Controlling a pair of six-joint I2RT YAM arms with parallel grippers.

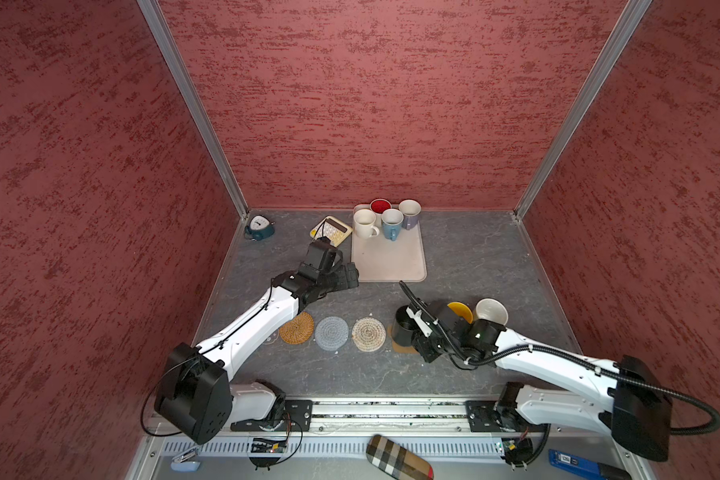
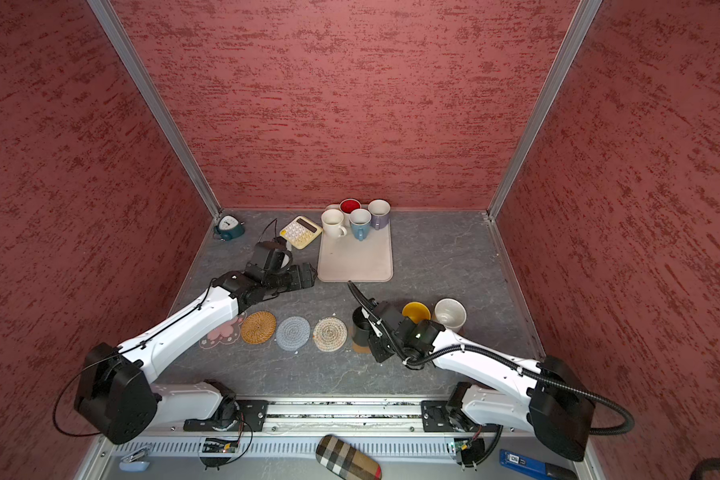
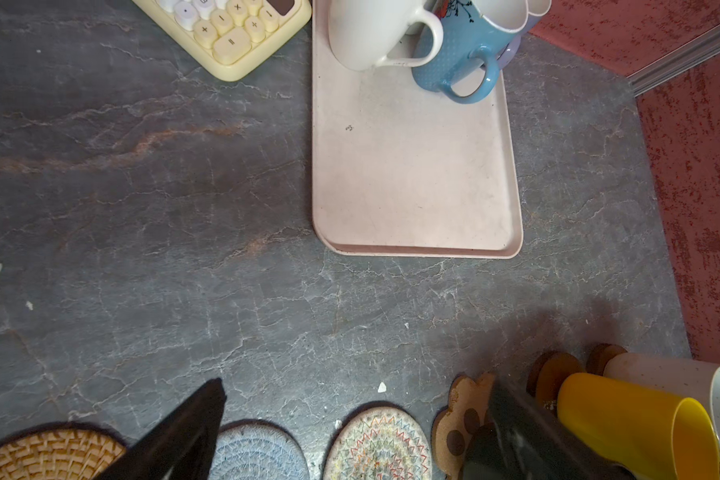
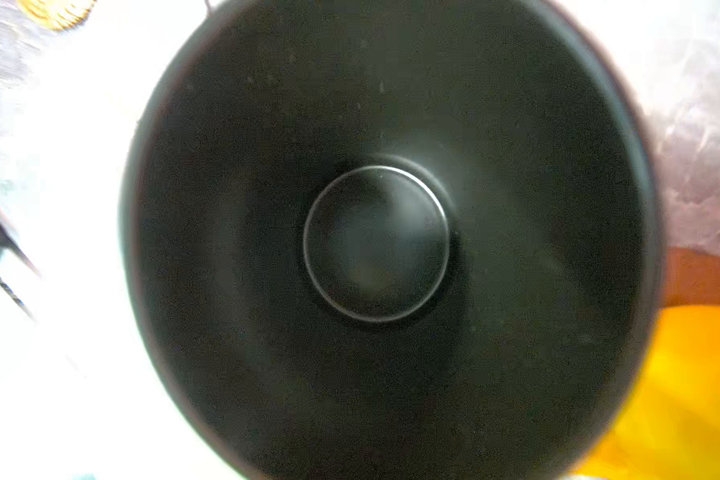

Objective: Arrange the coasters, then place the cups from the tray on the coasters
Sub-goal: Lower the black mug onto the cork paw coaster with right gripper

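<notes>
Black cup [image 1: 400,330] over the paw-print coaster [image 1: 402,348] sits clenched directly beneath the right claw [image 1: 415,328].

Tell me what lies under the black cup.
The paw-print coaster lies under the black cup; its lobes stick out beside the cup. The cup covers the rest, and whether its base rests on the coaster or hangs above cannot be told.
</notes>
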